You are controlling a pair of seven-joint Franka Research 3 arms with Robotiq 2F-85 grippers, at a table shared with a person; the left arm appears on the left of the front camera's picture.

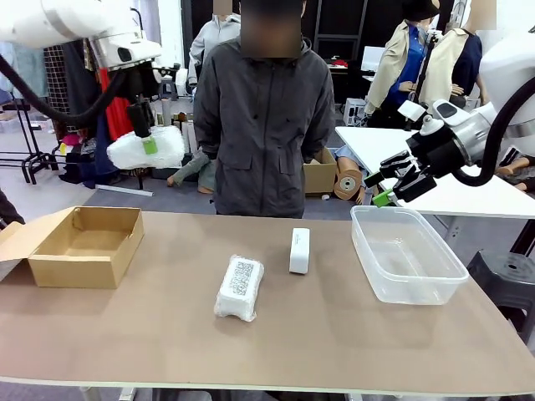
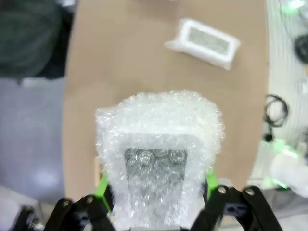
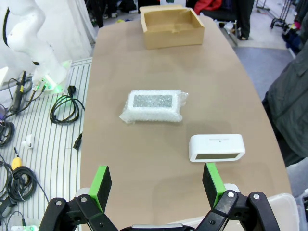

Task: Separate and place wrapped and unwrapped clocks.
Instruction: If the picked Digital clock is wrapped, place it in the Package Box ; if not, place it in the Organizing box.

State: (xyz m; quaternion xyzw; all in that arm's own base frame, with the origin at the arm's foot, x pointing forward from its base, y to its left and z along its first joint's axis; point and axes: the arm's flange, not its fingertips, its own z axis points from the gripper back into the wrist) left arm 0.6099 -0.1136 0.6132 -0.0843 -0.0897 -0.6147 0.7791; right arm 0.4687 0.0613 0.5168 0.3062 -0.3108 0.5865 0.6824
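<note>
Front view has the left gripper (image 1: 148, 139) raised high, pinching one wrapped clock (image 1: 167, 150) that hangs to the right of the cardboard box (image 1: 84, 244); it is not over the opening. Left wrist view shows the green pads pressed into the bundle's two long flanks, with the bubble wrap bulging around them. That bundle probably handles as light and springy outside with a stiff core, so the film may slide or creep under a loose hold. The best hold looks to be across the narrow width, where the hard body backs the pads. A second wrapped clock (image 1: 239, 286) lies flat on the table (image 1: 167, 338), to the right of the box and a little nearer the robot. The bare clock (image 1: 299, 250) stands on its long edge farther right of the box; it looks rigid, smooth and easy to tip, best squeezed across its thin faces. Farthest from the box sits the clear plastic tub (image 1: 418, 288), with the right gripper (image 1: 380, 189) hovering above its far edge, fingers spread wide and holding nothing. Around the box, its raised walls and an open flap on its left side are what a lowering bundle could catch. A person (image 1: 263, 109) stands at the far table edge, right of the box.
</note>
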